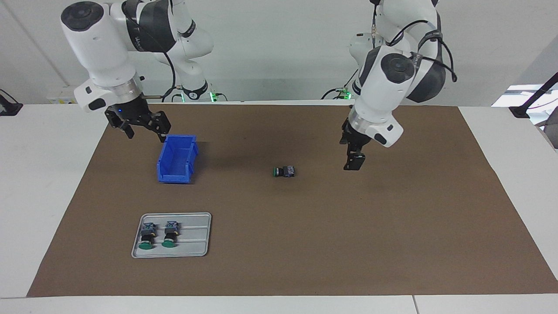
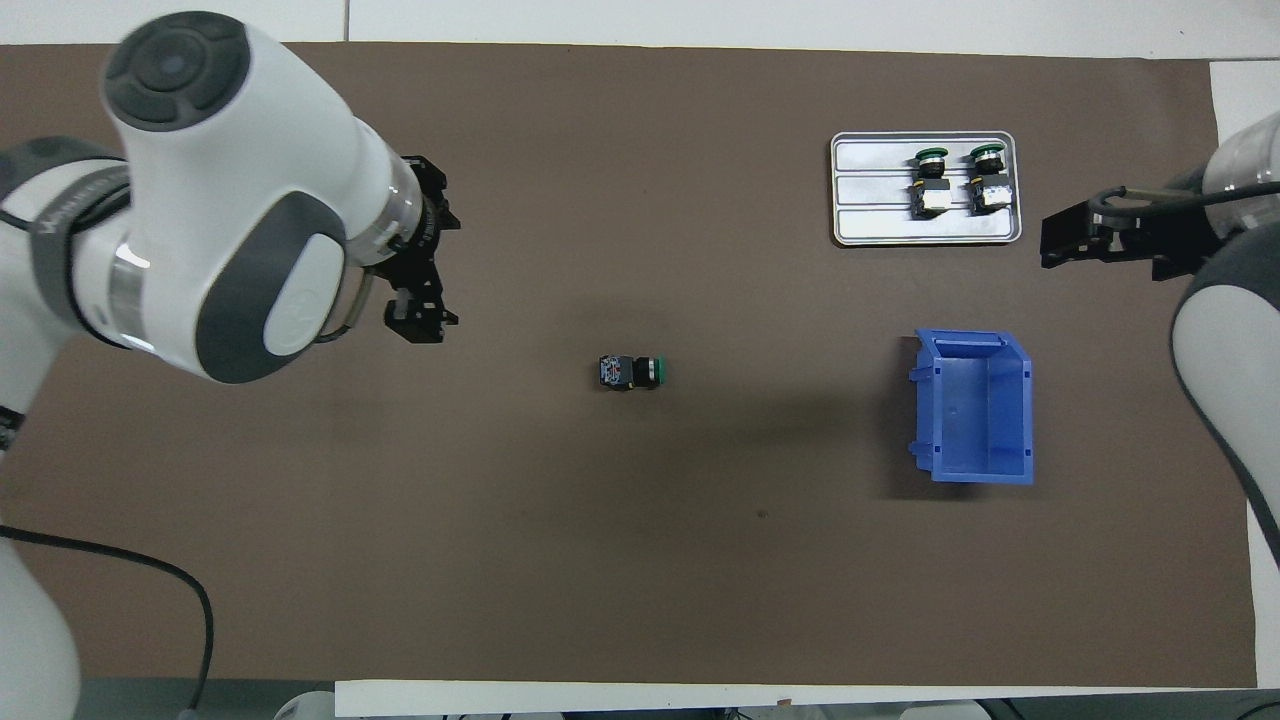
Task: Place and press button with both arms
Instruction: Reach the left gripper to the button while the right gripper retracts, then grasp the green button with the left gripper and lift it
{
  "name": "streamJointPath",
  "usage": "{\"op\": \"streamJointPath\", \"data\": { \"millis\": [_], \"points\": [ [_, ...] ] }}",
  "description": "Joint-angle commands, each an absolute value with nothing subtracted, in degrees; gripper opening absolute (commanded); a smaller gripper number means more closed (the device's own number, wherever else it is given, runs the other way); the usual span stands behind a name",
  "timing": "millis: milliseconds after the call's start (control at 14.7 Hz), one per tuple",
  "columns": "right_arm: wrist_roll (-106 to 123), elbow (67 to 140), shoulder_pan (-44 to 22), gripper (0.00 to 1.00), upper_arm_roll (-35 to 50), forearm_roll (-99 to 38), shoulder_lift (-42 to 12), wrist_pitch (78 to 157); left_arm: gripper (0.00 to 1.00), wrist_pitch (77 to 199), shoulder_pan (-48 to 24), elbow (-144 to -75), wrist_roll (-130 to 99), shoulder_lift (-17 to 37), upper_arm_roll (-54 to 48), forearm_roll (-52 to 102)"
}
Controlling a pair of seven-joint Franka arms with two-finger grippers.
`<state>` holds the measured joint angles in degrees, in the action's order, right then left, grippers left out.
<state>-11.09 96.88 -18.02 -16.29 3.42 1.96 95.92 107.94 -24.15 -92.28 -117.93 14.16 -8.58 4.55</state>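
The button [image 1: 284, 171] lies on its side on the brown mat, green cap toward the right arm's end; it also shows in the overhead view [image 2: 632, 371]. My left gripper [image 1: 354, 163] points down, well above the mat beside the button toward the left arm's end, apart from it. In the overhead view it [image 2: 430, 270] looks open and empty. My right gripper [image 1: 146, 130] is open and empty, raised over the mat's edge beside the blue bin [image 1: 176, 159]; it also shows in the overhead view [image 2: 1060, 240].
A grey tray [image 1: 196, 235] [image 2: 870, 190] holds two more green-capped buttons [image 1: 158, 234], farther from the robots than the bin [image 2: 975, 405]. The brown mat [image 1: 348, 244] covers most of the white table.
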Motion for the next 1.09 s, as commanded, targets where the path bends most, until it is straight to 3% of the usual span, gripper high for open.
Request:
{"op": "streamJointPath", "data": {
  "millis": [0,340,1019],
  "points": [
    [-8.3,98.2,-16.1,0.97,-15.5,4.3,4.7,94.6,0.99,114.5,-30.1,-94.1,-125.2,16.3,-7.8,4.6],
    [-8.7,98.2,-16.2,0.98,-15.3,3.3,7.1,92.5,0.99,124.6,-35.8,-99.2,-130.2,22.1,-7.7,4.1],
    [-8.7,98.3,-16.3,0.99,-15.4,3.3,7.2,92.5,0.99,130.3,-39.9,-104.5,-136.5,22.6,-7.6,3.0]
  ]
}}
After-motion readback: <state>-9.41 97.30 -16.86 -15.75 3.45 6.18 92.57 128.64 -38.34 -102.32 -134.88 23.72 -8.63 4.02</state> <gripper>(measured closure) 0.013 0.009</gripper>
